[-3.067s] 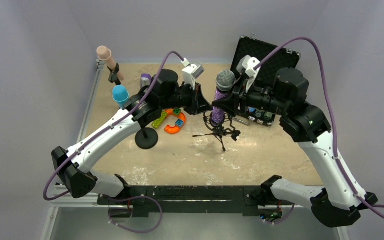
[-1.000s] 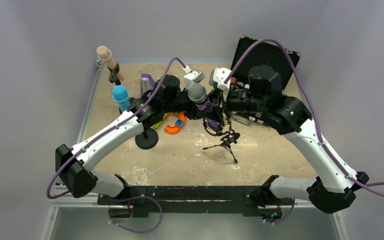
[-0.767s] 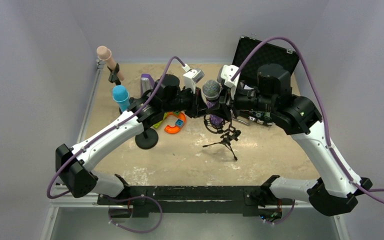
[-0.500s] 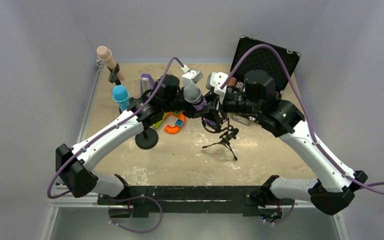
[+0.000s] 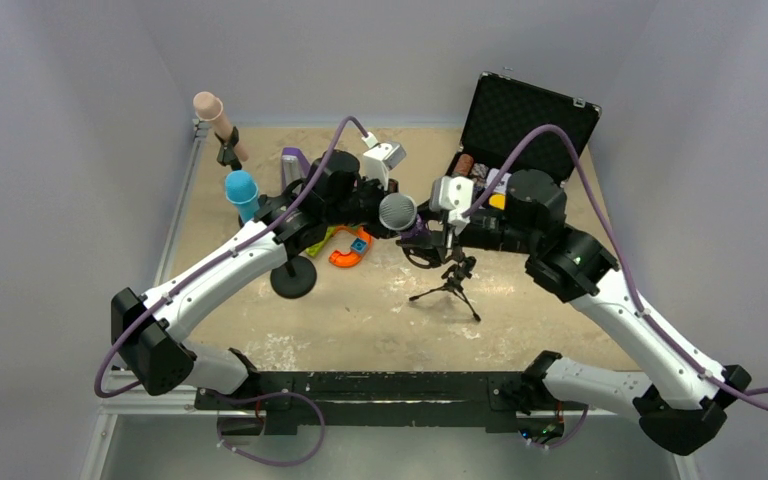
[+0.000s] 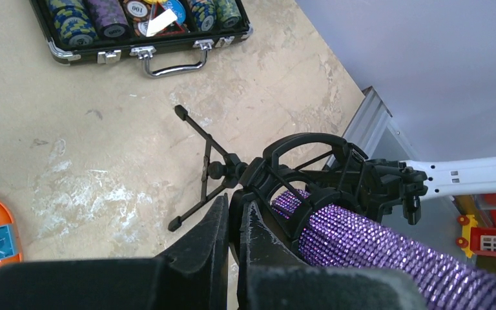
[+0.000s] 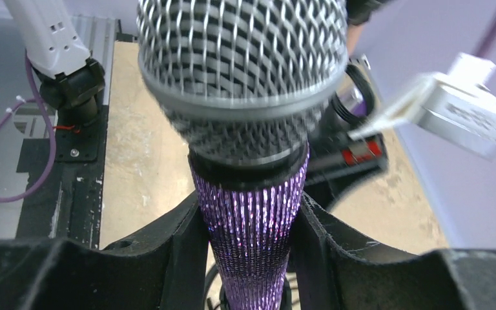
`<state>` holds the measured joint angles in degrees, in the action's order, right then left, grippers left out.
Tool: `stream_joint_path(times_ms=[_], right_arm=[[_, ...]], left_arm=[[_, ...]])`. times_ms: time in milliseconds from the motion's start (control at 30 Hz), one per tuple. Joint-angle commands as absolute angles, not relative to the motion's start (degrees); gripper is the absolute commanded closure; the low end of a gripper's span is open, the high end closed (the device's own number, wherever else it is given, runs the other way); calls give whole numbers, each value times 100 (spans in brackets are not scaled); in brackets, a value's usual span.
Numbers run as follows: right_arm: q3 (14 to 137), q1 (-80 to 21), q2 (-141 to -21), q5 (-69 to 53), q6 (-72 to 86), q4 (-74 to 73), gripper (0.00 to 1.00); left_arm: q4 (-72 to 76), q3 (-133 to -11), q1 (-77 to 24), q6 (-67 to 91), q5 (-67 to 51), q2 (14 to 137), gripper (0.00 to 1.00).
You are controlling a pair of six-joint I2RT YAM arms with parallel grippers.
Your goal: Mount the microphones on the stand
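Closest to you on the sandy table (image 5: pixel 380 330) is the little three-legged stand (image 5: pixel 449 288). Its black cradle (image 6: pixel 310 168) sits right above the legs.

Your right gripper (image 7: pixel 252 258) is squeezed around the purple microphone (image 7: pixel 252 232). One finger (image 7: pixel 181 252) is pressed on each side of the glittery handle, just under the silver mesh head (image 7: pixel 242 64). The bottom of the handle goes through the ring of the cradle. From above, the microphone leans over, with its head pointing at your left arm.

Your left gripper (image 6: pixel 236 213) has its fingers (image 6: pixel 210 232) pressed almost together. The tips are right at the cradle and seem to pinch a thin part of it.

Just to the left of the grippers lies an orange toy (image 5: pixel 348 252). Near it is the round black base (image 5: pixel 293 277) of the tall stand.

Farther back on the left, the blue microphone (image 5: pixel 242 189) points up. Your left arm hides its lower end. Behind it, the pink microphone (image 5: pixel 216 115) sits tilted in a black clip (image 5: pixel 228 152).

A small purple box (image 5: pixel 292 160) stands near the back, partly hidden by your left arm. At the far right, a black case (image 5: pixel 528 112) lies open, with round chips (image 6: pixel 106 11) inside.
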<state>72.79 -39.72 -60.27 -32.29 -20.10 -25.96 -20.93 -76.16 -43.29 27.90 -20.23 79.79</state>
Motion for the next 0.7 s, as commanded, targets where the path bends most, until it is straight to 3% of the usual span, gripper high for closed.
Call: stream_joint_path(times_ms=[0,267,433,667], right_arm=[[6324,-4340,-6694,-3037,-2406,-4471,100],[6122,-4056,-6804,-2215,-2188,-4159,100],[6302,-3071,-5989,-3728,-2701,-4362,100],[6875,-3005,-5313,-5340,-2520,-3795,100]], left_arm=[[-860,-8183,-4384,3101,-2566,7460,100],[-967,-8171,-4362,3071,-2549,7384,100],[-958,-8032,-4335,3082,-2557,7383,100],[-828,-7937,-4327,3200,-2655,7563,100]])
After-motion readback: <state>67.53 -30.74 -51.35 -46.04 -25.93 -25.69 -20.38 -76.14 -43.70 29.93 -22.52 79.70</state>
